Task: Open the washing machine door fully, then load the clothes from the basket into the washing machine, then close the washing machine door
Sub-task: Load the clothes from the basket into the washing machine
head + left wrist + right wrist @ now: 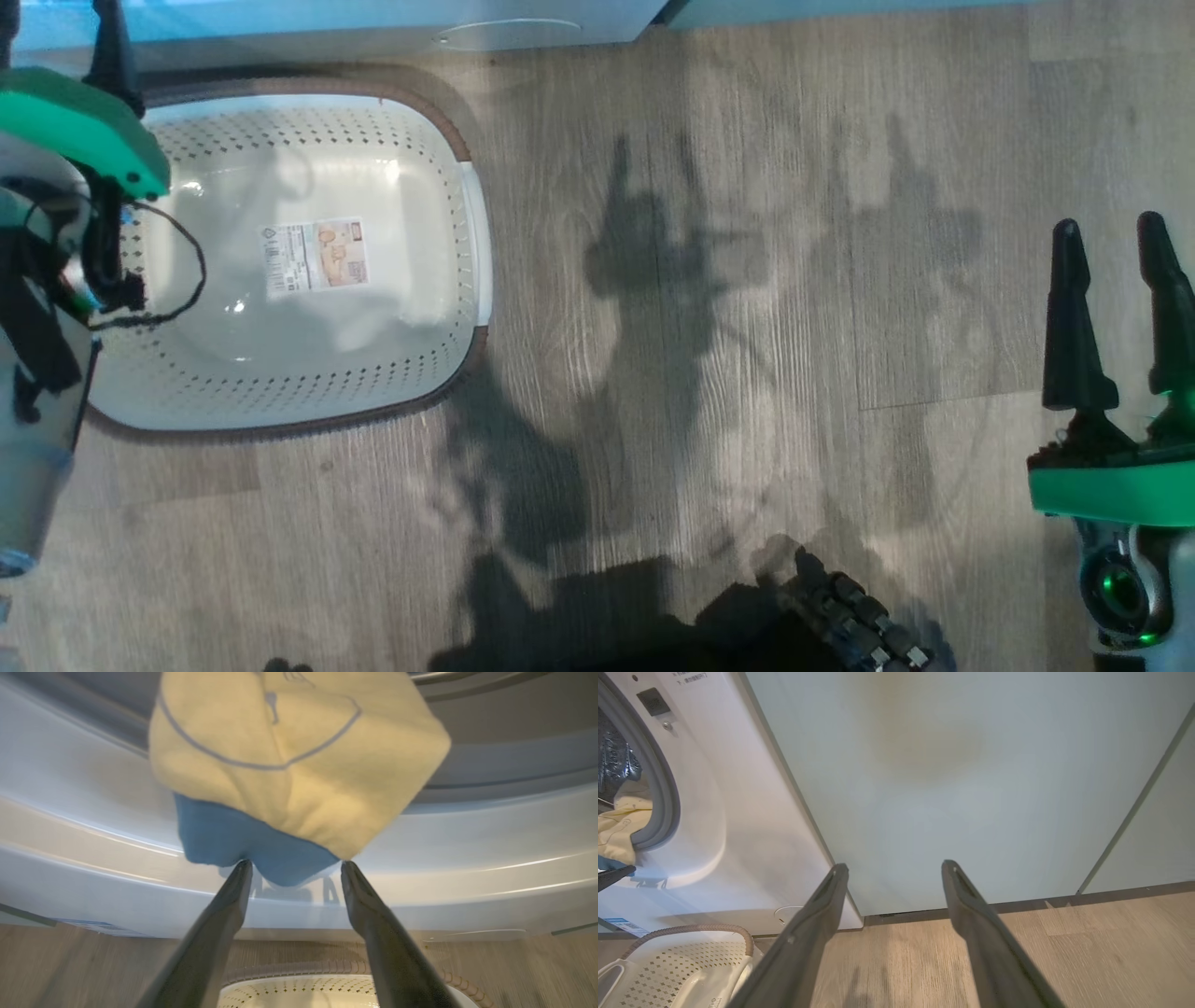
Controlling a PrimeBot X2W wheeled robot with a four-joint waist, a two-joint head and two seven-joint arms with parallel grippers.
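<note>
The washing machine (93, 872) served as the anchor. At the lower lip of its opening hung the clothes (289, 751): a pale yellow garment with a faint printed outline, and under it the blue cloth piece (219, 835), both draped down over the machine's white front. The left claw (296, 864) sat just below them in front of the machine, its two fingers spread apart and clamping nothing. The blue edge dipped between the fingertips, and whether cloth brushed the tips could not be told through the blur. The basket (280, 392) stood on the floor (747, 373) at the foot of the machine, under the left claw, its bottom label showing. The right claw (895, 865) hung well off to the machine's side, before a pale green cabinet (971, 788), fingers likewise apart and gripping nothing
</note>
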